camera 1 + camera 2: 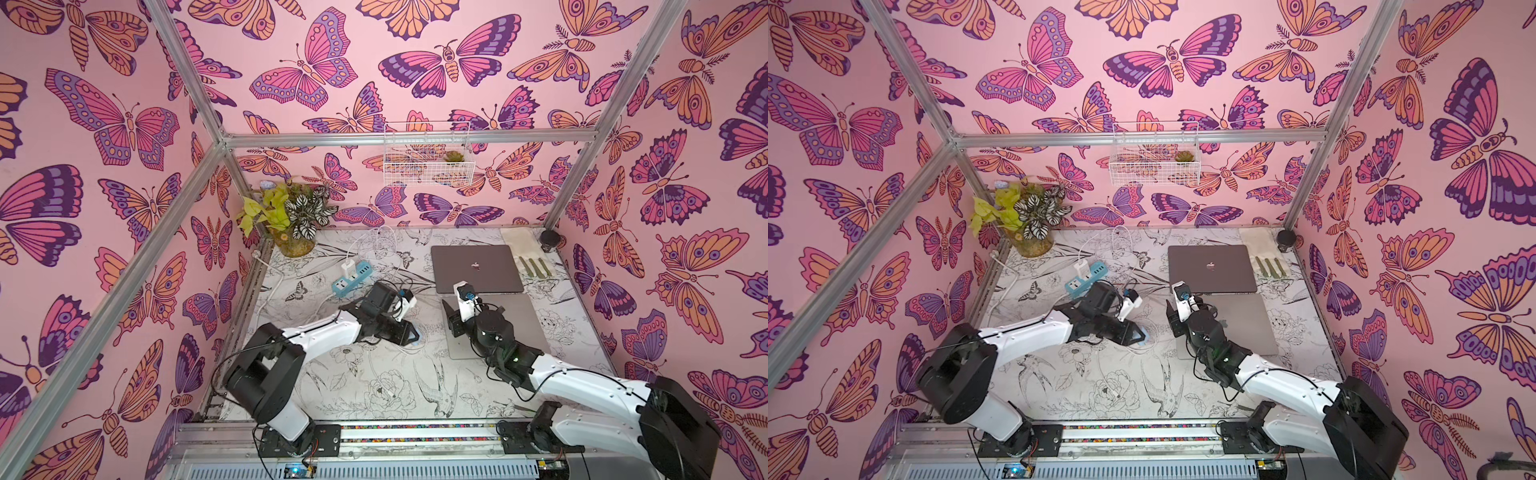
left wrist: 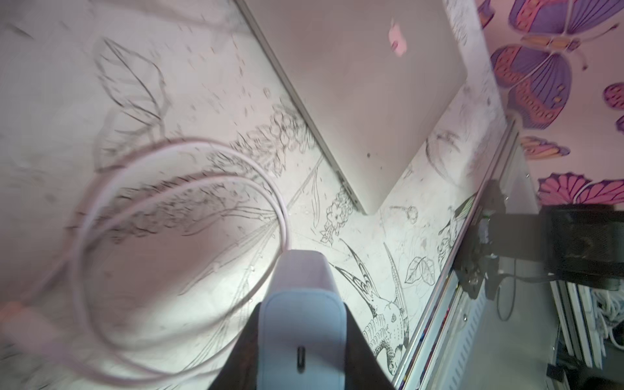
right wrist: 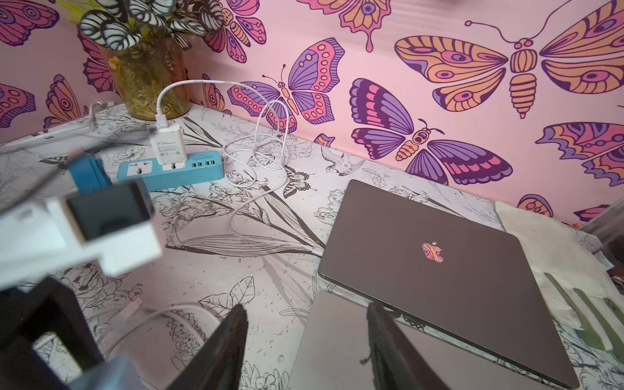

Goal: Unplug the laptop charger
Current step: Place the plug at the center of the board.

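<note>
Potted plant (image 1: 291,212) (back left) and white wire basket (image 1: 415,178) on wall (image 1: 374,62)

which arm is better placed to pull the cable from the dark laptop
Right: the right gripper, open, hovers by the dark laptop; the left gripper is shut on a white charger brick.

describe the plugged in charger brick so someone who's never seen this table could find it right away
Find the potted plant in the far left corner; a blue power strip lies just in front of it. The charger brick stands upright in that strip, a white cable looping out of its top. The other white brick is off the strip, clamped in the left gripper.
</note>
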You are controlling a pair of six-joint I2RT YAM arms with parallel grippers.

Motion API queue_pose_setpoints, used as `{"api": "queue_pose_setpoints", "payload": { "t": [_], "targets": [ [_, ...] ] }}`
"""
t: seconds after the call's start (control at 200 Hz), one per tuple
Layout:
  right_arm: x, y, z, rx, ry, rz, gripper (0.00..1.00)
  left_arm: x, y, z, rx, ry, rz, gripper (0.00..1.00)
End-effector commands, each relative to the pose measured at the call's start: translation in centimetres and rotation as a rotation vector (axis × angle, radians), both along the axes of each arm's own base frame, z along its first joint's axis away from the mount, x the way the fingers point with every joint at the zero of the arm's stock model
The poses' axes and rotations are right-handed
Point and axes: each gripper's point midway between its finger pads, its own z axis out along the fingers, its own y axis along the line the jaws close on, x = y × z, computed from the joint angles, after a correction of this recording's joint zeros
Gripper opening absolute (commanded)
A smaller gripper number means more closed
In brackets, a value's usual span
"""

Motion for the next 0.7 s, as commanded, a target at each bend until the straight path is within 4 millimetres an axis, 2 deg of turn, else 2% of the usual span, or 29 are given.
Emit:
{"api": "queue_pose_setpoints", "payload": {
  "t": [0.0,0.055,0.17,0.346,0.491,0.581,0.641,0.696],
  "targets": [
    [0.4,-0.7,0.7,0.037,-0.023,-0.042,0.58,0.7,-0.8,-1.1,0.028,0.013,0.023,0.09],
    [0.3,-0.6,0.6,0.036,-0.026,-0.033,0.58,1.0,-0.4,-1.6,0.056,0.008,0.046,0.08],
    [0.3,-0.6,0.5,0.026,-0.023,-0.033,0.58,1.7,0.2,-1.5,0.081,-0.03,0.072,0.08],
    [0.3,-0.2,0.1,0.022,-0.01,-0.017,0.58,2.0,0.1,-1.7,0.068,-0.018,0.08,0.08],
    [0.5,-0.2,-0.2,0.01,-0.001,-0.026,0.58,1.9,-0.8,0.7,-0.018,-0.022,0.066,0.09],
    [0.5,-0.1,-0.3,0.012,0.001,-0.022,0.58,2.1,-0.6,2.3,-0.041,-0.066,0.071,0.1],
    [0.5,0.0,-0.3,0.014,0.0,-0.018,0.58,2.5,0.0,2.2,-0.035,-0.077,0.099,0.1],
    [0.6,0.1,-0.3,0.013,0.003,-0.016,0.58,3.0,0.7,1.4,-0.021,-0.06,0.122,0.1]
  ]
}}
